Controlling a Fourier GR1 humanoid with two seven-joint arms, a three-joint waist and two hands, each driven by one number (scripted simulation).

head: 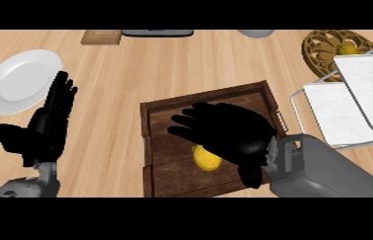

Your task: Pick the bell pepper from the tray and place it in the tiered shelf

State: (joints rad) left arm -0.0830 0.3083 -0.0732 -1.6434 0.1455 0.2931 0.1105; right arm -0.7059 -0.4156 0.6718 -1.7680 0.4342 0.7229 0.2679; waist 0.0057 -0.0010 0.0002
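Observation:
A yellow bell pepper (206, 160) lies in the dark wooden tray (166, 110) at the counter's middle. My right hand (229, 130) hovers over the tray just above the pepper and hides its upper part; the fingers are spread and point left, not curled round it. At the right edge stands the tiered shelf (336, 110), white with a wire frame, its levels bare. My left hand (51, 118) rests open at the left, fingers up, beside a white plate.
A white plate (25, 78) lies at the far left. A round woven basket (335, 45) with a yellow item sits at the back right, behind the shelf. A small wooden board (100, 36), a dark flat object (157, 33) and a grey bowl (256, 33) line the back edge.

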